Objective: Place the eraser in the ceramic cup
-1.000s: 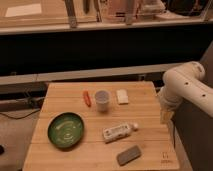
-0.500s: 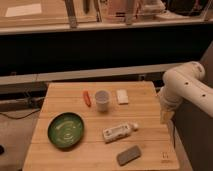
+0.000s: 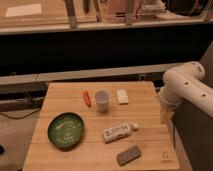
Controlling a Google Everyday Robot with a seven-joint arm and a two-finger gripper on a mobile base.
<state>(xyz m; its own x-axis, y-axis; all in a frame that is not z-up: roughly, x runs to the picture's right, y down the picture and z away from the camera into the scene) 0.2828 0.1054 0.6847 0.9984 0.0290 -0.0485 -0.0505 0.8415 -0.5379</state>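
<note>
Wood slat table (image 3: 150,142) carried six items, one of each. Count: 1 eraser (image 3: 128,155), 1 ceramic cup (image 3: 102,99), 1 green bowl (image 3: 65,130), 1 white labelled tube (image 3: 118,132), 1 small white block (image 3: 122,96), 1 small orange-red stick-like item (image 3: 87,98). Eraser lay flat at the near edge, right of centre, just near-right of the tube and apart from it; nothing was touching it. Cup stood upright on the far half of the table, about mid-width, with the orange-red item just to its left and the white block just to its right, neither touching it. Eraser and cup were well apart, the tube lying between them. Bowl sat near-left, clear of the rest. White arm (image 3: 182,85) came in from the right; gripper (image 3: 166,116) hung pointing down at the table's right edge, level with the tube's row, well apart from both eraser and cup. Gripper held nothing visible; whether it was released or clenched, could not tell.
</note>
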